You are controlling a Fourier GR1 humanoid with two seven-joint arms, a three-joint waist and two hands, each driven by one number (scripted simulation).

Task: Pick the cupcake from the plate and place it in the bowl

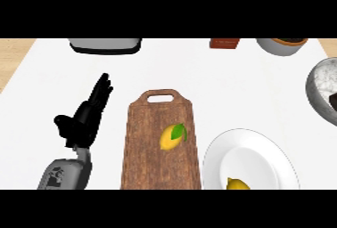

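— Where's the cupcake?

— Hard to say. A yellow thing point(237, 183) sits in the plate point(263, 142)'s hollow at the view's bottom edge, half cut off. A dark lump point(333, 100) shows in the bowl point(319, 84) at the right edge. Either could be it.

— And the hands?

— The left hand point(84, 116) rests at the worktop point(197, 67)'s left, fingers straight and close together, holding nothing. I'd guess it's parked there because plate and bowl lie rightward. The right hand is out of view.

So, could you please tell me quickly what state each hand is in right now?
Left hand: open, fingers straight, holding nothing, at the view's left.
Right hand: not in view, so it cannot be told.
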